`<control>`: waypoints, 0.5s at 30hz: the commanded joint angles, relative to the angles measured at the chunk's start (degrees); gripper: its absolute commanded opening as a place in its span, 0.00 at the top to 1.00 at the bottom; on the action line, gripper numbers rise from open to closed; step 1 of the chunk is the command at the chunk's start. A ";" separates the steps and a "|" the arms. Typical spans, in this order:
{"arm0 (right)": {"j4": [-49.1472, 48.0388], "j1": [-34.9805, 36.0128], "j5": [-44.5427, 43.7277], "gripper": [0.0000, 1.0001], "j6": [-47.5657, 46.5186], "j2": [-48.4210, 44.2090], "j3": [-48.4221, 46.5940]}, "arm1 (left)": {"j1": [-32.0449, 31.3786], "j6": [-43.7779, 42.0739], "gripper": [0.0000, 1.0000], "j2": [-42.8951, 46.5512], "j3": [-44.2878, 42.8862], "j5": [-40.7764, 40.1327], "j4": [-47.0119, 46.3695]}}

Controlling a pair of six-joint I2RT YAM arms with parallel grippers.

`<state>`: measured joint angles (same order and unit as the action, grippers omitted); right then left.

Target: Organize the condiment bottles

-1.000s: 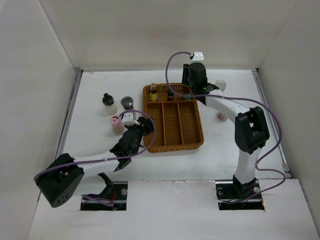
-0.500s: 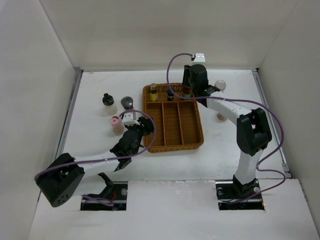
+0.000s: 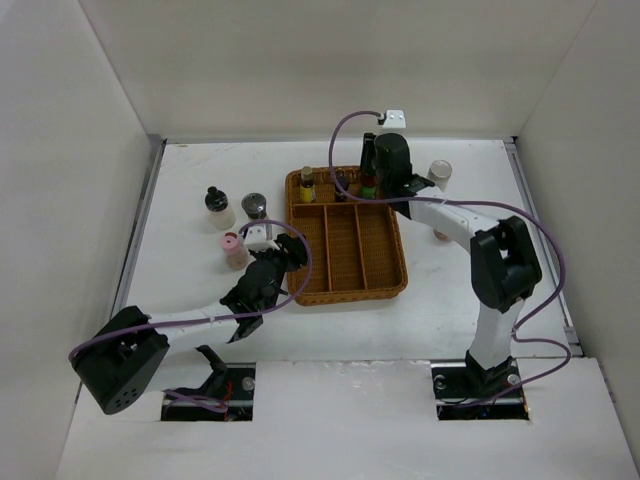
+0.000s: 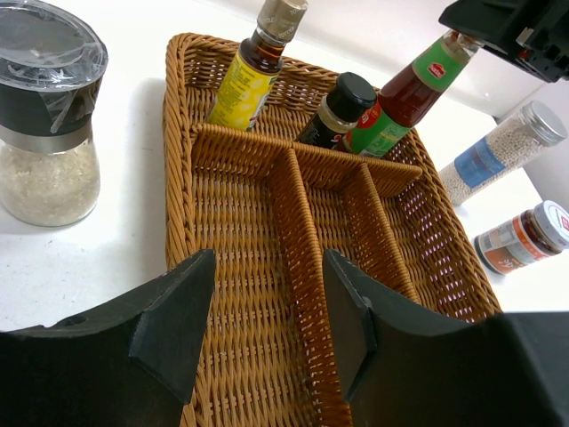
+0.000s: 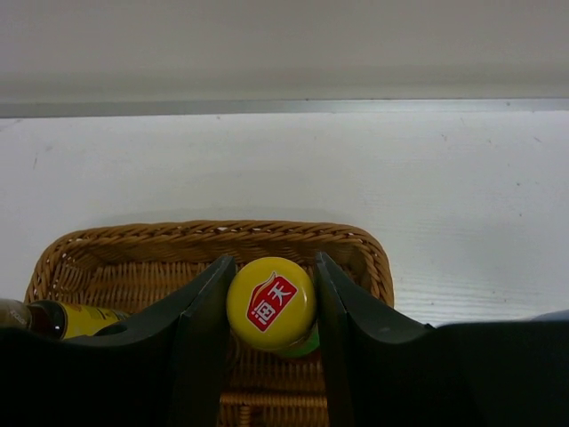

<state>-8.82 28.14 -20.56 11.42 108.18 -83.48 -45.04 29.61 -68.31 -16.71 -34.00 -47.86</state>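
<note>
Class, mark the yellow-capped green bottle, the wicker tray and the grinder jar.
yellow-capped green bottle [image 5: 271, 302], right wrist view, cap top.
wicker tray [image 4: 178, 142], left wrist view, left wall.
grinder jar [image 4: 44, 173], left wrist view, glass body.

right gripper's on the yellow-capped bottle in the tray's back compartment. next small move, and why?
Probably open the right gripper and release. It clamps the cap of the yellow-capped green bottle, which stands inside the wicker tray's back compartment beside the small dark bottle. The bottle's base is hidden behind the divider, so ease down first if it isn't seated.
</note>
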 commanded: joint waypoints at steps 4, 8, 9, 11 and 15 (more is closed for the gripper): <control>-7.26 0.82 0.25 0.42 2.73 -1.65 4.20 | -0.09 0.63 0.51 -0.06 -1.75 0.42 -3.65; -7.26 0.82 0.25 0.34 2.56 -3.32 4.29 | -0.18 0.63 0.51 -0.15 -1.75 0.42 -3.65; -7.26 0.82 0.34 0.33 2.55 -3.76 4.12 | -0.18 0.63 0.51 -0.15 -1.75 0.42 -3.65; -6.91 0.82 0.34 0.31 2.47 -4.47 3.77 | -0.18 0.63 0.51 -0.07 -1.75 0.42 -3.65; -6.74 0.82 0.52 0.22 2.64 -7.19 4.47 | -0.18 0.63 0.51 0.11 -1.66 0.42 -3.65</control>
<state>-12.43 28.56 -20.47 13.52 106.41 -78.83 -45.04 29.63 -68.51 -16.71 -34.00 -47.86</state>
